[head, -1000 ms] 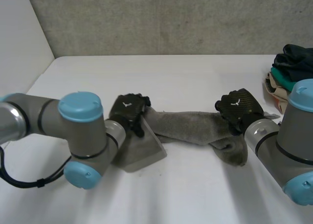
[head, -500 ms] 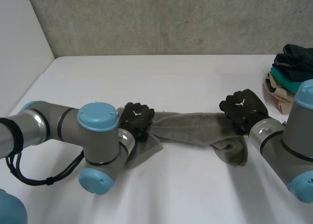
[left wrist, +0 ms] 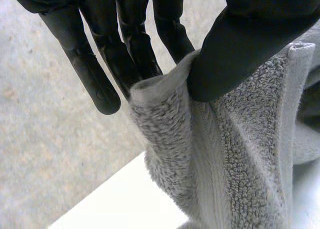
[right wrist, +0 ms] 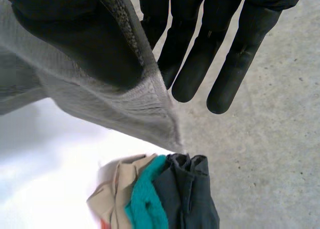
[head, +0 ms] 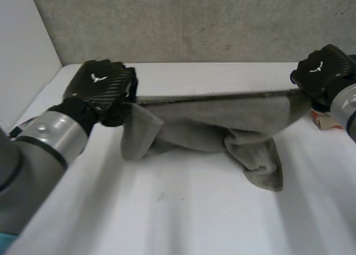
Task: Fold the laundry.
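Grey towel [head: 211, 121] held up over white table [head: 183, 216], top edge pulled taut, middle sagging, bunched lower fold hanging down to surface nearer right edge. Left hand [head: 100, 88] pinches one top corner, thumb against straight fingers. Right hand [head: 322, 71] pinches other corner likewise. Pile of clothes [right wrist: 160, 199] at table's right edge.

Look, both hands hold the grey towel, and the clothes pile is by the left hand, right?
No. The left hand and right hand hold the grey towel, but the clothes pile is by the right hand: see the right wrist view.
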Robot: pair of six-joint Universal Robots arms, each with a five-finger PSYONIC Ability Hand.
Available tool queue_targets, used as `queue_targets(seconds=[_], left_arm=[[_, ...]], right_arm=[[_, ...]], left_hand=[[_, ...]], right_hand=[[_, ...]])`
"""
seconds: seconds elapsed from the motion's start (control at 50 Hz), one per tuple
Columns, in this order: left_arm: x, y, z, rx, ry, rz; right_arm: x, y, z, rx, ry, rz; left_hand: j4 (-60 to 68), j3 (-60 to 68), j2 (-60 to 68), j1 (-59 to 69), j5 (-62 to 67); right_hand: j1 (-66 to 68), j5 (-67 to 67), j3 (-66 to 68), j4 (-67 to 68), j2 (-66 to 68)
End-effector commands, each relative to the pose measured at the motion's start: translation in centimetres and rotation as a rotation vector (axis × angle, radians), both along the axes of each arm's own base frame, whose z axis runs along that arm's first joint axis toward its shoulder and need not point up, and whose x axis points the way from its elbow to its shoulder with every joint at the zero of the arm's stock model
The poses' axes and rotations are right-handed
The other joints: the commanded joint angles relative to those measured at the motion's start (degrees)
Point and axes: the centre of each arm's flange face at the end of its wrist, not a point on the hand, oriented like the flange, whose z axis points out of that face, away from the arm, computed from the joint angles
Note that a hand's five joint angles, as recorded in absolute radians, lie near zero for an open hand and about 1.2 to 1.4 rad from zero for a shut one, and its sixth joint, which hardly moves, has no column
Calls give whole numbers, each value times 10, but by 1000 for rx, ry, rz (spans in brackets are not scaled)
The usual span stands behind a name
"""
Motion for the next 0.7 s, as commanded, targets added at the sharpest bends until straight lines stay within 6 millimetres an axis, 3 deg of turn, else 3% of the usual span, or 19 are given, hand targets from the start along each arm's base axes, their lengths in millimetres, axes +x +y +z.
queue_targets(seconds=[0.02, 0.04, 0.12, 0.18, 0.24, 0.26, 0.28, 0.32, 0.36, 0.38, 0.4, 0.42, 0.44, 0.48, 0.5, 0.56, 0.7], left_arm=[[27, -32, -21, 106, -46, 51], [26, -42, -37, 152, -65, 54], [19, -72, -66, 198, -124, 58], [12, -94, -76, 178, -177, 53], [-4, -121, -71, 57, -241, 28], [-8, -129, -64, 5, -248, 31], [-14, -148, -42, -122, -238, 52], [-21, -167, -11, -281, -211, 83], [-26, -186, 38, -509, -134, 139], [-26, -189, 53, -570, -105, 158], [-25, -192, 73, -653, -66, 188], [-24, -193, 100, -759, -14, 224], [-23, -192, 113, -810, 14, 244], [-19, -193, 125, -864, 42, 270], [-18, -192, 130, -880, 55, 280], [-16, -188, 131, -870, 51, 278], [-11, -179, 68, -676, -55, 223]], right_arm=[[-2, 11, -17, 135, 78, 11], [-1, 6, -28, 167, 96, 11], [8, -13, -51, 215, 113, 20], [17, -36, -60, 185, 97, 18], [27, -59, -55, 86, 72, 19], [34, -76, -45, -12, 44, 16], [37, -85, -36, -74, 25, 14], [43, -103, -15, -216, -22, 9], [49, -122, 28, -470, -105, 4], [51, -125, 40, -539, -125, 6], [53, -129, 67, -700, -173, 9], [52, -130, 77, -757, -191, 8], [52, -128, 88, -814, -208, 9], [52, -121, 113, -938, -245, 23], [52, -118, 116, -946, -248, 28], [51, -114, 109, -903, -234, 30], [55, -100, 57, -698, -196, 59]], left_hand=[[115, 121, 116, 149, 128], [115, 121, 116, 149, 128], [115, 121, 116, 149, 128], [115, 121, 116, 149, 128], [115, 121, 116, 149, 128], [115, 121, 116, 149, 128], [115, 121, 116, 149, 128], [115, 121, 116, 149, 128], [115, 121, 116, 149, 128], [115, 121, 116, 149, 128], [115, 121, 116, 149, 128], [115, 121, 116, 149, 128], [115, 121, 116, 149, 128], [115, 121, 116, 149, 128], [115, 121, 116, 149, 128], [115, 121, 116, 149, 128], [115, 121, 116, 149, 128]], right_hand=[[166, 111, 119, 113, 127], [166, 111, 119, 113, 127], [166, 111, 119, 113, 127], [166, 111, 119, 113, 127], [166, 111, 119, 113, 127], [166, 111, 119, 113, 127], [166, 111, 119, 113, 127], [166, 111, 119, 113, 127], [166, 111, 119, 113, 127], [166, 111, 119, 113, 127], [166, 111, 119, 113, 127], [166, 111, 119, 113, 127], [166, 111, 119, 113, 127], [166, 111, 119, 113, 127], [166, 111, 119, 113, 127], [166, 111, 119, 113, 127], [166, 111, 119, 113, 127]])
